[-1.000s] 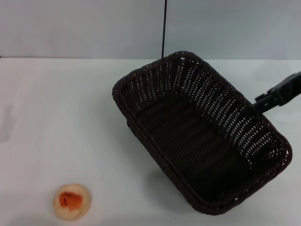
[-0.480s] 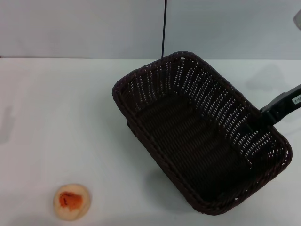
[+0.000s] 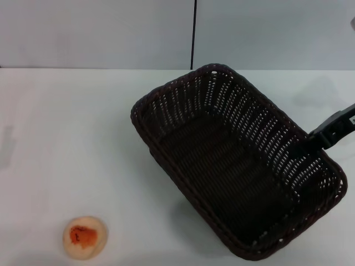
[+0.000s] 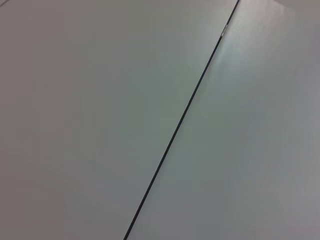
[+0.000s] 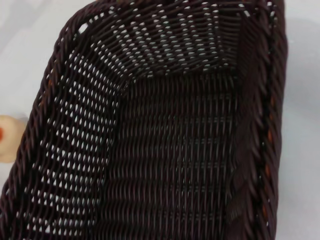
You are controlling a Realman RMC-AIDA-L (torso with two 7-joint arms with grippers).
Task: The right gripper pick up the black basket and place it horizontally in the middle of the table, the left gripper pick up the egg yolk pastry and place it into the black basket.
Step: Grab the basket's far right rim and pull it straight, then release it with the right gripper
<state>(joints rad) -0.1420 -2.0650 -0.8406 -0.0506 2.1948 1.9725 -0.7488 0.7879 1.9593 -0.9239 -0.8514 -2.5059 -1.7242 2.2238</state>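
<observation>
The black basket (image 3: 233,160) is on the white table (image 3: 66,138), right of the middle, lying diagonally with its near end toward the front right. My right gripper (image 3: 312,142) comes in from the right edge and grips the basket's right rim; its fingers are mostly hidden by the weave. The right wrist view looks down into the empty basket (image 5: 170,150). The egg yolk pastry (image 3: 84,237) lies near the front left of the table, far from the basket; a sliver of it shows in the right wrist view (image 5: 6,144). My left gripper is out of view.
A grey wall with a black vertical seam (image 3: 193,33) stands behind the table. The left wrist view shows only this wall and its seam (image 4: 175,130). White tabletop lies between the pastry and the basket.
My right arm has moved lower along the basket's right rim, and the basket has shifted slightly, its near right corner moving down and right. The pastry has not moved.
</observation>
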